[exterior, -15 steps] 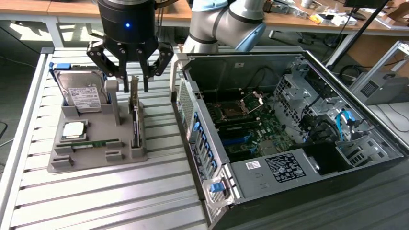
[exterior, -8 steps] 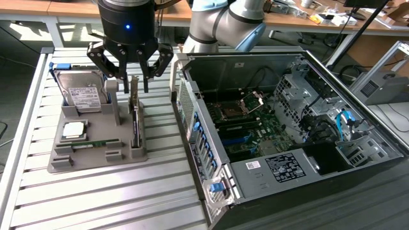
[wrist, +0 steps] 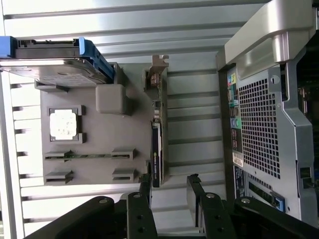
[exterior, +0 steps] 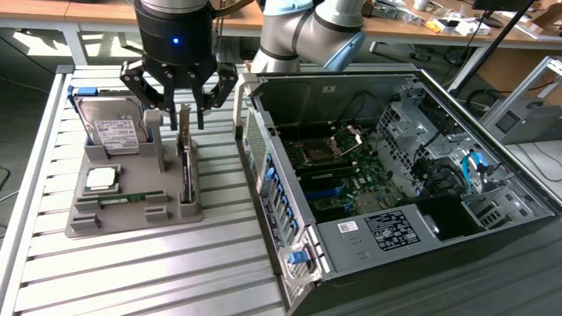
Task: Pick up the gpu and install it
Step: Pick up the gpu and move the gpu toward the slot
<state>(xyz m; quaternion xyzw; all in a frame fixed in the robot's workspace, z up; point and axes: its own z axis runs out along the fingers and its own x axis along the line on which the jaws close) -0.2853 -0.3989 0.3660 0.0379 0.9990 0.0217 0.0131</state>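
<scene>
My gripper hangs with its fingers part open and empty, over the grey parts tray. The gpu stands on edge in a slot along the tray's side nearest the open computer case, just beneath my fingertips.

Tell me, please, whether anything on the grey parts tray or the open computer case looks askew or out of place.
Nothing stands out. The gpu stands on edge in its slot of the tray, the hard drive, processor and memory stick sit in their holders, and the open claw hangs over the gpu.
</scene>
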